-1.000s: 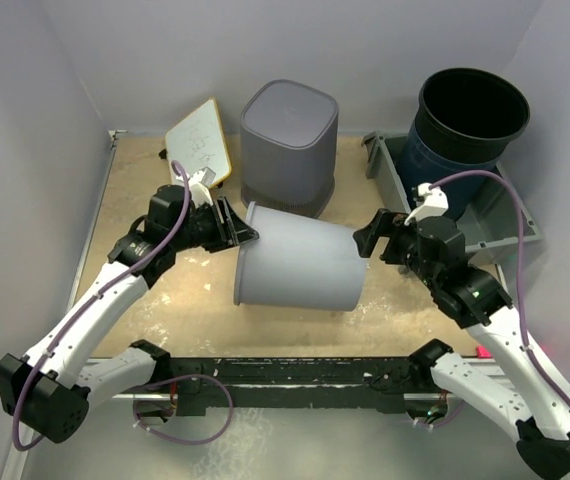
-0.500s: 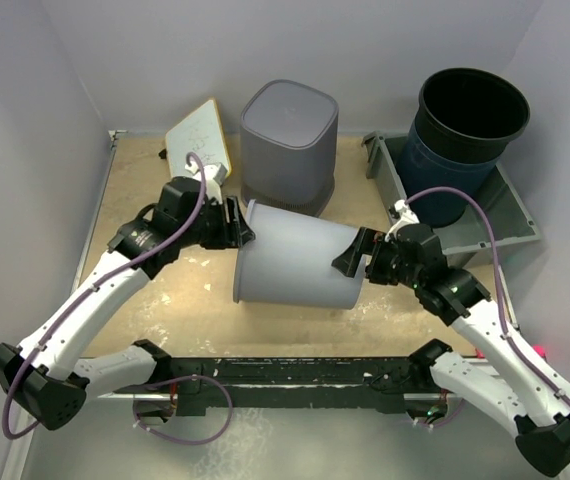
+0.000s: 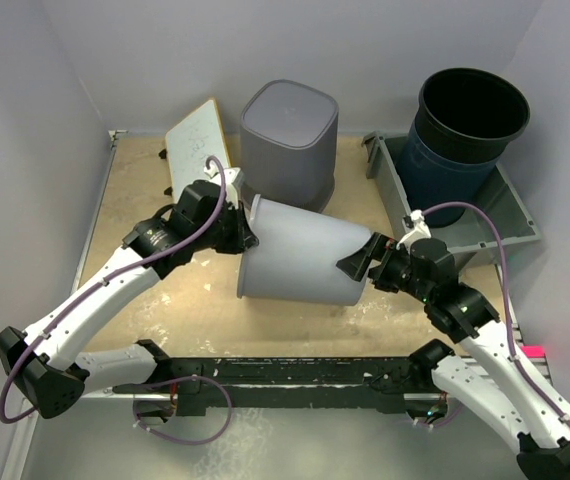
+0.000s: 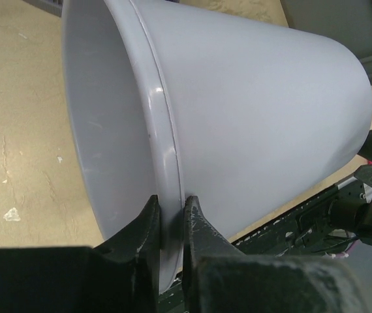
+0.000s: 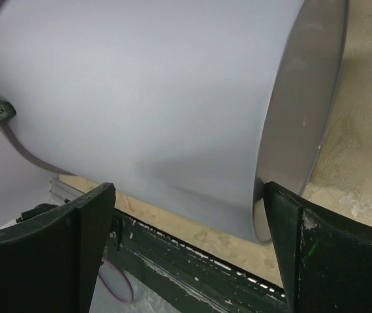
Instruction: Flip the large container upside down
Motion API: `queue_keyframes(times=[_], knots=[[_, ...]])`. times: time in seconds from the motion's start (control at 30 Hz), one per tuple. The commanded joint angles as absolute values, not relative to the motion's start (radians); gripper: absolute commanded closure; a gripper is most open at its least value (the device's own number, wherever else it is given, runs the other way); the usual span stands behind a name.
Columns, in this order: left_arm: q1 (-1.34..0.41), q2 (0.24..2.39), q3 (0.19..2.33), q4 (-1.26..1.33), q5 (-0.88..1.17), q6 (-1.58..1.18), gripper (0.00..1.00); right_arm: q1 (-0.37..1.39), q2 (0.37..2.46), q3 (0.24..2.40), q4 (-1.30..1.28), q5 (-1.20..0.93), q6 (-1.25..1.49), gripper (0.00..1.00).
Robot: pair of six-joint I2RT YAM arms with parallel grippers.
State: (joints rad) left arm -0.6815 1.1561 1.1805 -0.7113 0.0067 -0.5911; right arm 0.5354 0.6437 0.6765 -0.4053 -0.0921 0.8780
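The large container (image 3: 300, 262), a pale grey bucket, lies on its side mid-table with its mouth to the left and its base to the right. My left gripper (image 3: 248, 240) is shut on the container's rim: in the left wrist view one finger sits inside the mouth and one outside, with the rim (image 4: 166, 163) pinched in the left gripper (image 4: 171, 202). My right gripper (image 3: 357, 265) is open at the base end. In the right wrist view the right gripper (image 5: 187, 189) straddles the lower wall of the container (image 5: 153, 98), with one finger beside the base edge.
A dark grey square bin (image 3: 288, 145) stands upside down right behind the container. A black bucket (image 3: 470, 120) sits in a grey tray (image 3: 513, 215) at the back right. A whiteboard (image 3: 197, 148) leans at the back left. Walls enclose three sides.
My left gripper has slid onto the container's rim and closed on it. The right gripper has moved in to the base end, still open. The container has shifted and tilted slightly.
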Motion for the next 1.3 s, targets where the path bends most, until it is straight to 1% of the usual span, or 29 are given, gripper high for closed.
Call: queue_keyframes(times=[0.0, 0.07, 0.43, 0.47, 0.57, 0.63, 0.9, 1.27], knots=[[-0.686, 1.178, 1.159, -0.707, -0.104, -0.555, 0.99, 0.545, 0.611, 0.689, -0.182, -0.262, 0.873, 0.06], [-0.686, 1.184, 1.146, -0.696, -0.112, -0.553, 1.0, 0.545, 0.611, 0.707, -0.152, -0.297, 0.852, 0.06], [-0.686, 1.225, 1.12, -0.65, -0.151, -0.543, 1.0, 0.545, 0.643, 0.815, -0.006, -0.435, 0.804, 0.08], [-0.686, 1.229, 1.119, -0.648, -0.151, -0.541, 0.99, 0.545, 0.646, 0.821, 0.004, -0.444, 0.804, 0.08], [-0.686, 1.236, 1.112, -0.646, -0.153, -0.539, 0.9, 0.545, 0.655, 0.837, 0.035, -0.47, 0.808, 0.09], [-0.686, 1.24, 1.108, -0.644, -0.154, -0.536, 0.88, 0.545, 0.665, 0.847, 0.049, -0.484, 0.811, 0.09], [-0.685, 1.246, 1.07, -0.607, -0.121, -0.552, 0.89, 0.545, 0.707, 0.851, 0.117, -0.524, 0.838, 0.09], [-0.686, 1.247, 0.996, -0.478, -0.062, -0.635, 0.89, 0.55, 0.779, 0.811, 0.239, -0.592, 0.92, 0.11]])
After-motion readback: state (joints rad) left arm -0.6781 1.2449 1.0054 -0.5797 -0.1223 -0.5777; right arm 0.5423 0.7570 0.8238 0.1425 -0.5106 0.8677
